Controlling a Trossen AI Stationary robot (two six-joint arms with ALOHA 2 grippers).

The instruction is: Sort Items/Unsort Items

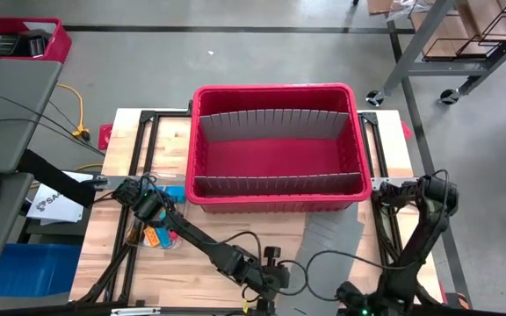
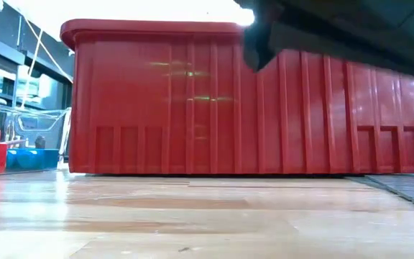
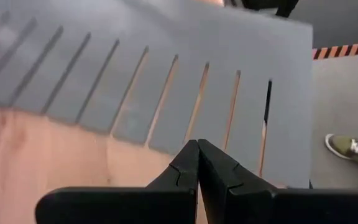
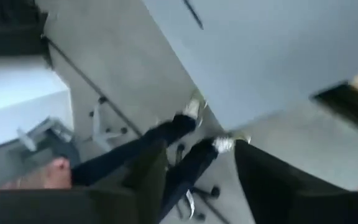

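Left of the red bin (image 1: 275,145), lay the items (image 1: 156,235), coloured blocks by the left arm's base; left gripper (image 3: 197,163) pinched shut and empty over a slotted grey divider sheet (image 3: 185,68); right gripper (image 4: 194,168) parted, holding nothing, aimed off-table. Best approached wide and squarely above one block, probably.
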